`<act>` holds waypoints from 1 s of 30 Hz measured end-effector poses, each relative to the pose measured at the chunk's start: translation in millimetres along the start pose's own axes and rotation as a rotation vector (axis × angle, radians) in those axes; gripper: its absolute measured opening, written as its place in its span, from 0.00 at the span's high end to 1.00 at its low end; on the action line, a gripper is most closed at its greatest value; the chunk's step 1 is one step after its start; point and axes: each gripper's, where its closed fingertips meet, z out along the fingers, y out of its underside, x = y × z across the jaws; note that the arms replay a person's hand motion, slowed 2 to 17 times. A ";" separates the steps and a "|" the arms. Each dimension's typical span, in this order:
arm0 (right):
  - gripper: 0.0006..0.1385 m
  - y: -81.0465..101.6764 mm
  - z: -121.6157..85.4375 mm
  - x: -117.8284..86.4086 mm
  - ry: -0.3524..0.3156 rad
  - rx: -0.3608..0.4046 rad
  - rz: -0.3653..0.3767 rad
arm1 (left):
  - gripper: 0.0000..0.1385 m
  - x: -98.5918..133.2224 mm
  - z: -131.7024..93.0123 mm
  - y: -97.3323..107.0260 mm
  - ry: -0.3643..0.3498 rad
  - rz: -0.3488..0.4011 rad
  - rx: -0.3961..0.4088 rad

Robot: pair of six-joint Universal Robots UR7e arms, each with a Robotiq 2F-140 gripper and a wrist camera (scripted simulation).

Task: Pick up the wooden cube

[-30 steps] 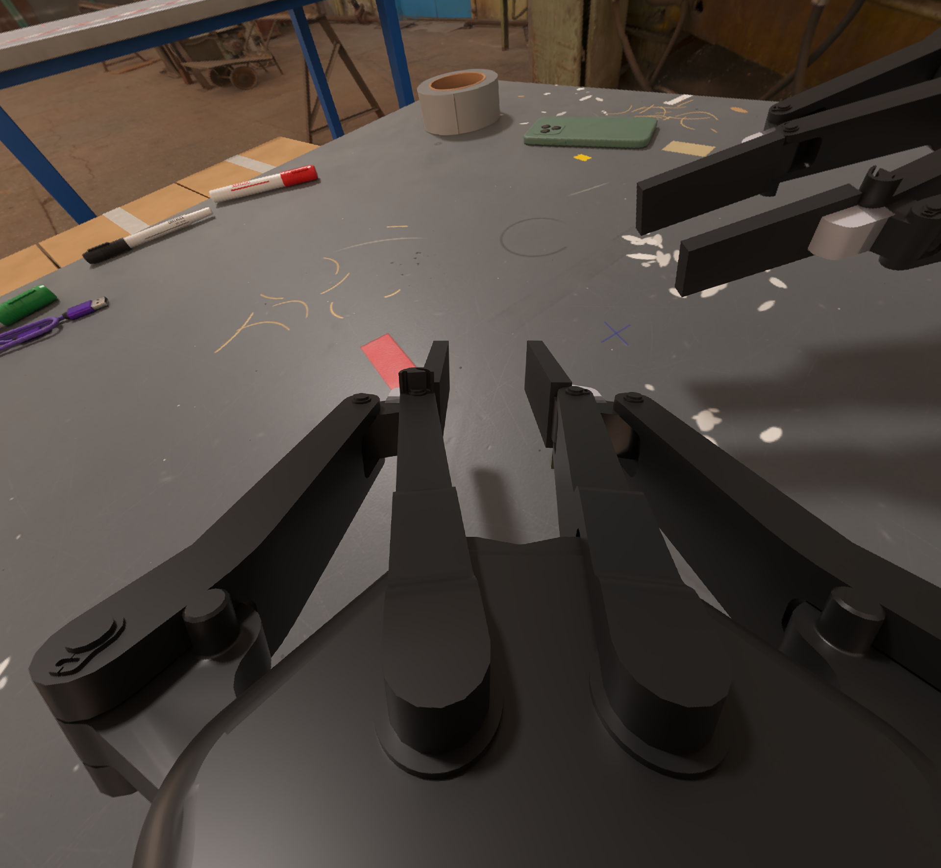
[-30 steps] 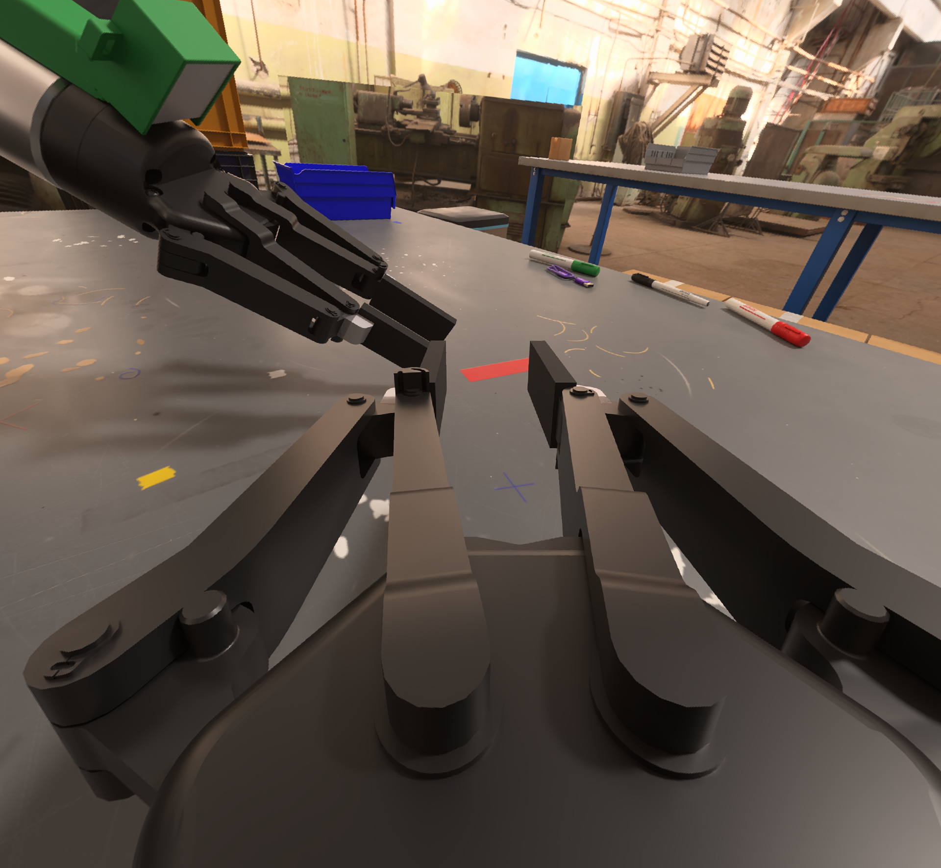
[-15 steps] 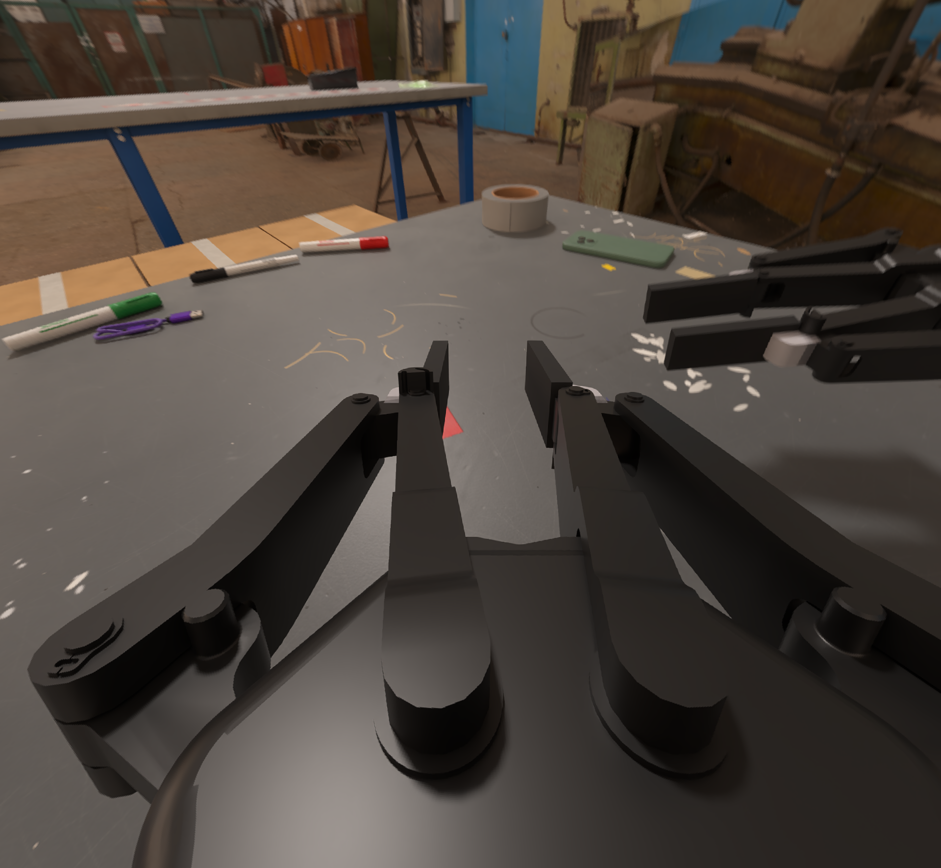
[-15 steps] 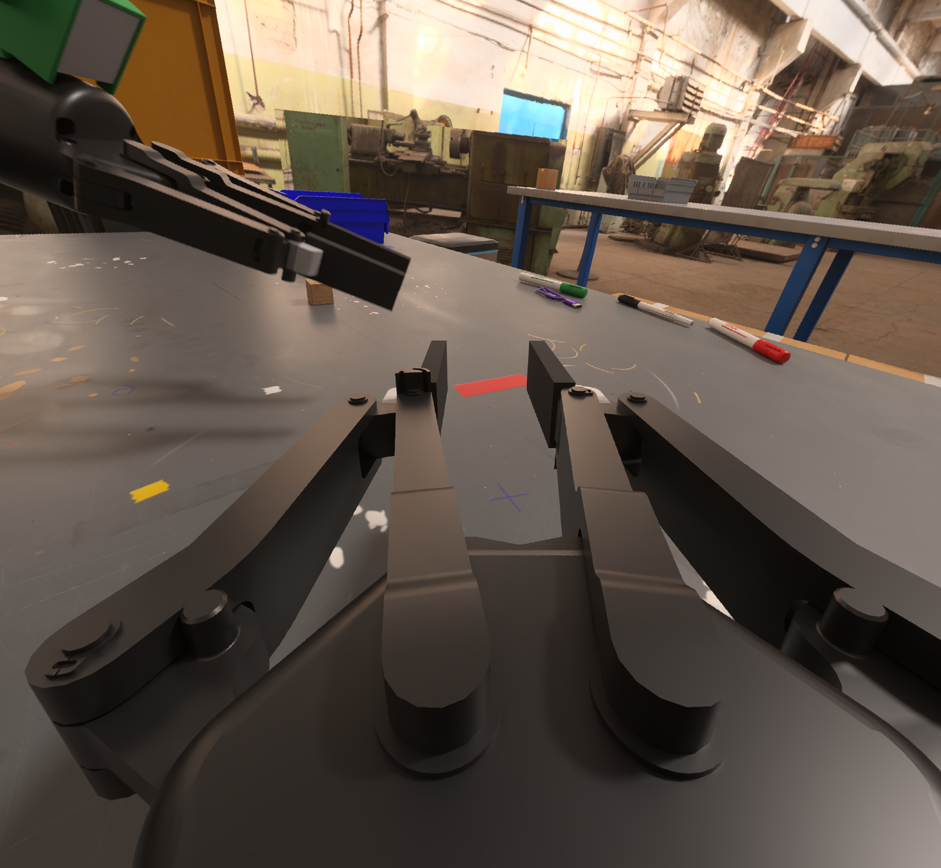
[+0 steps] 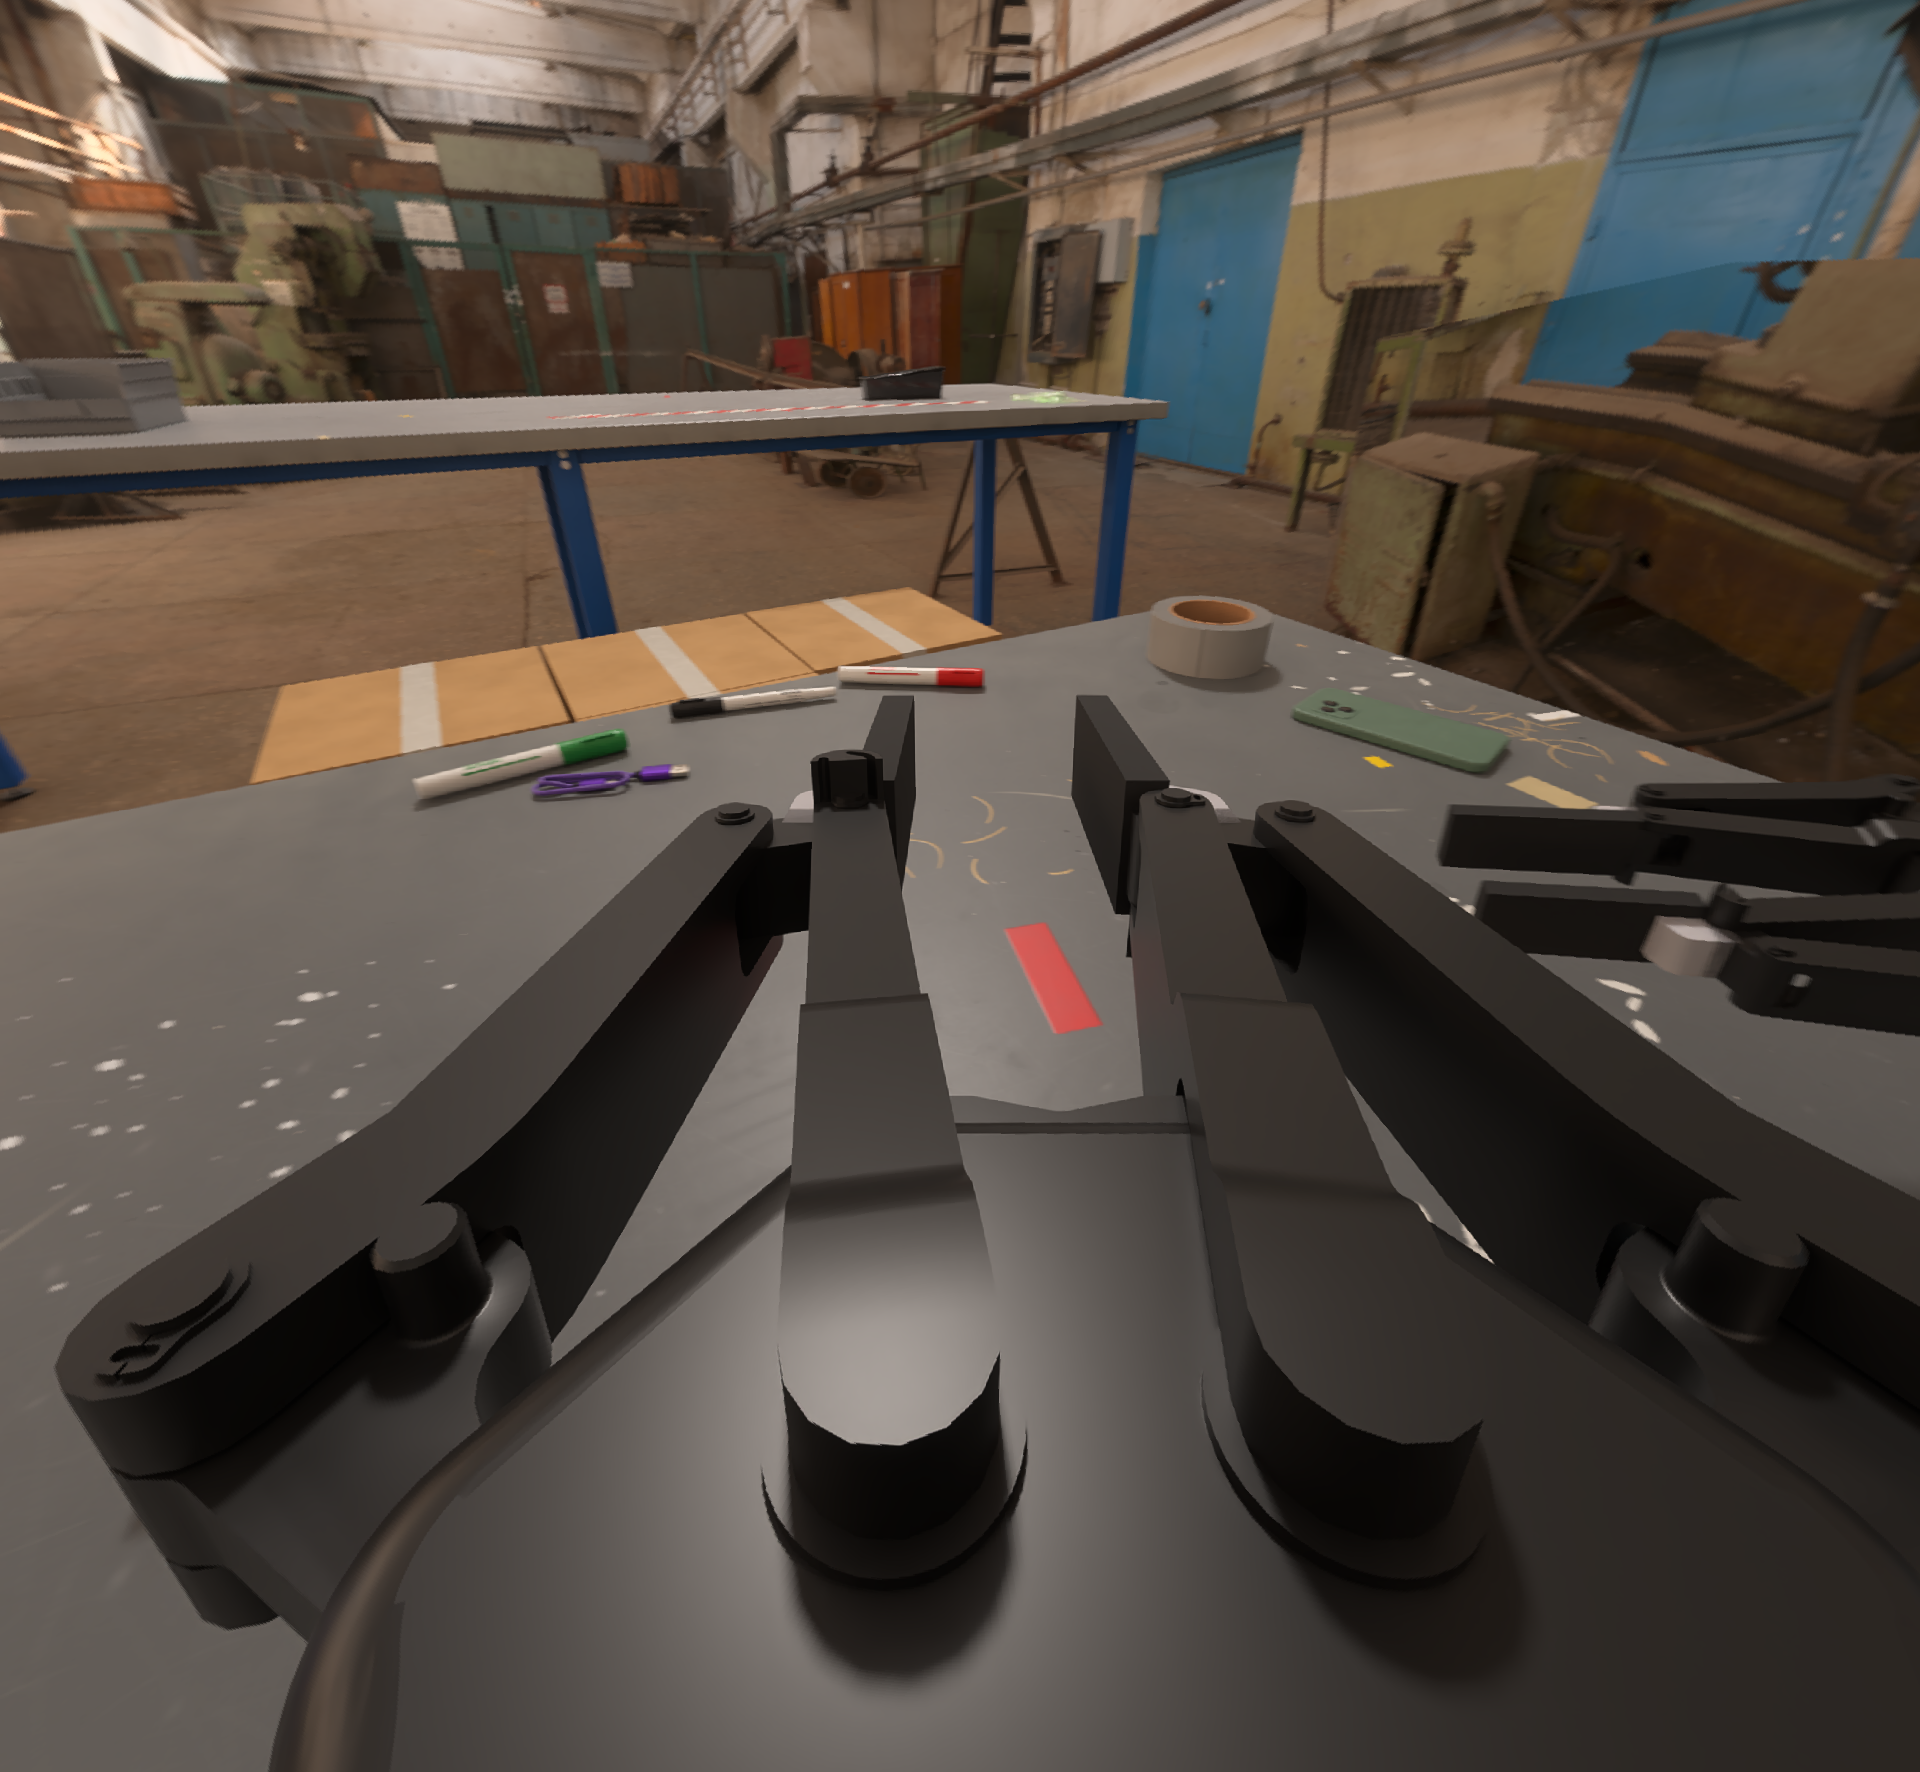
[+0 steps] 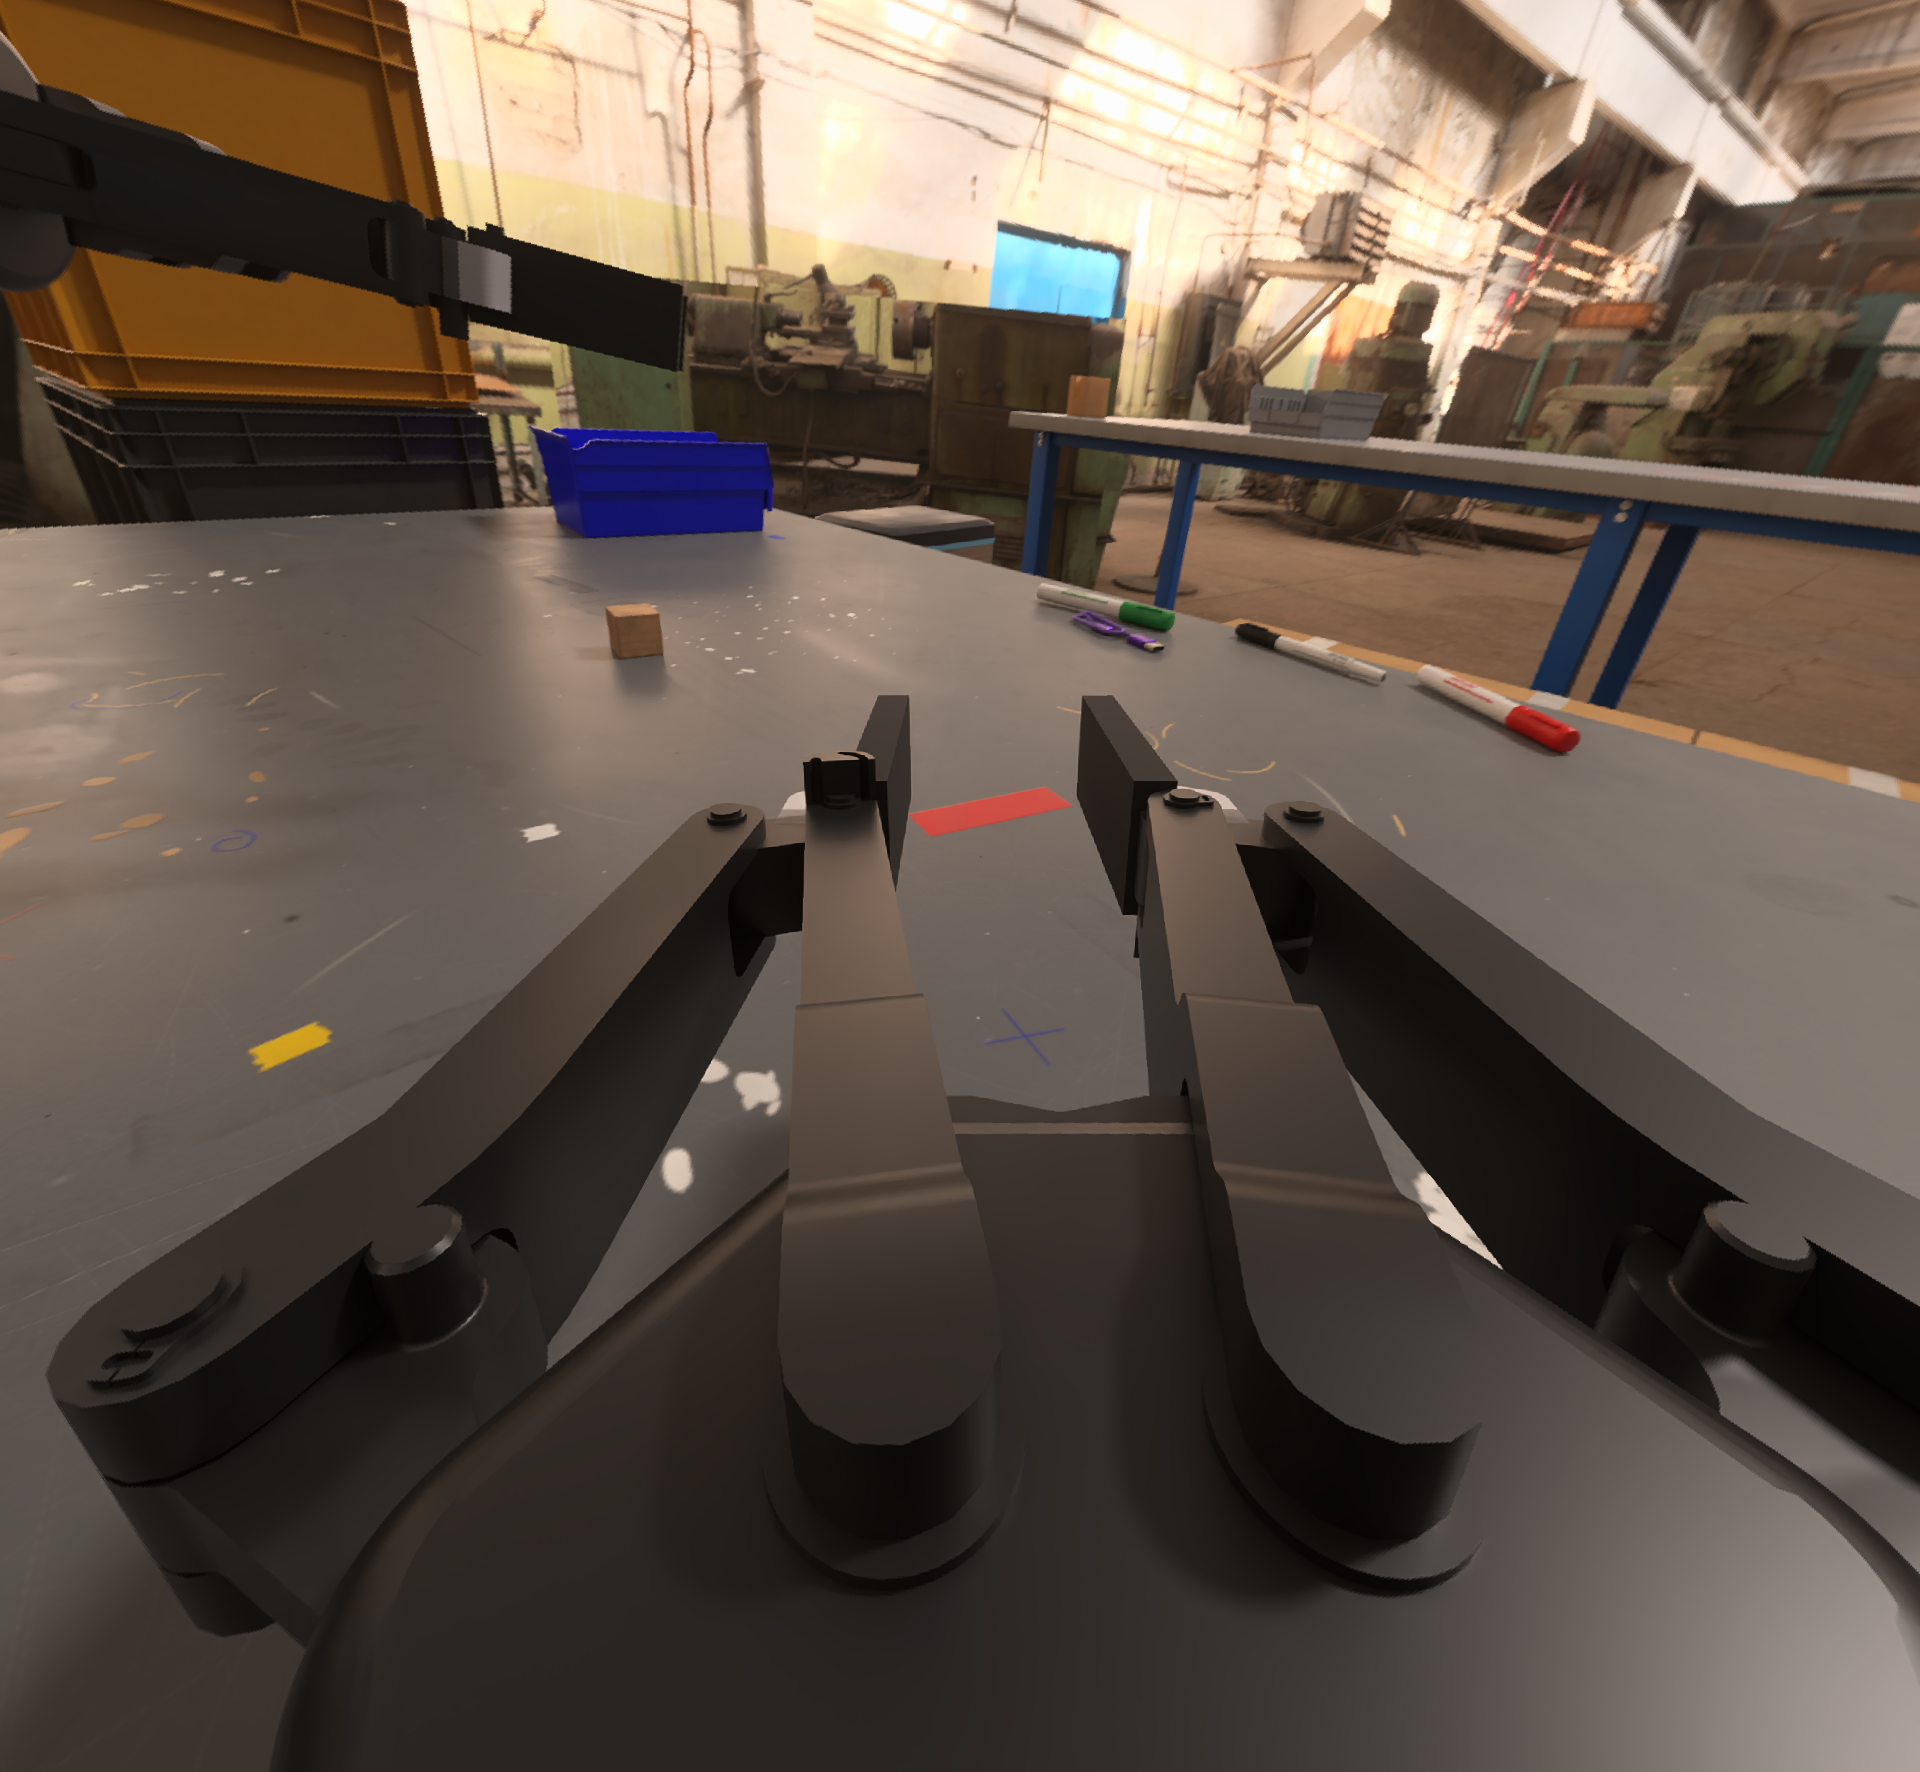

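1. Two black two-finger pincers hang above the grey worktop [image 6: 312, 735], both parted with bare air between the fingers: the left pincer [image 5: 994, 766] and the right pincer [image 6: 994, 766].
2. The small light-brown wooden cube [image 6: 634, 630] sits flat on the worktop, upright, well ahead and left of the right pincer, near the blue plastic bin [image 6: 655, 481]. Being a cube, it has no long axis; one vertical edge faces the right wrist camera.
3. Half a second ago the left pincer's fingers crossed just over the cube in the right wrist view; now they sit higher, clear of it.
4. The cube has plain, pale wood faces, the left one slightly shaded.
5. A red tape strip [image 6: 989, 809] shows between the right pincer's fingers.
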 end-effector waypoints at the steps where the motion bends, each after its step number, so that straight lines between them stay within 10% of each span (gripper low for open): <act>1: 0.69 -1.6 -1.1 1.3 0.011 0.007 -0.003 | 0.70 -6.7 -2.0 -3.1 -0.017 0.003 -0.003; 13: 0.72 -35.6 -28.6 22.5 0.191 0.191 -0.071 | 0.66 -101.7 -10.5 -4.9 -0.222 0.033 -0.187; 30: 0.68 -42.9 -38.3 33.6 0.243 0.242 -0.037 | 0.62 -198.8 -25.2 103.7 -0.370 0.004 -0.800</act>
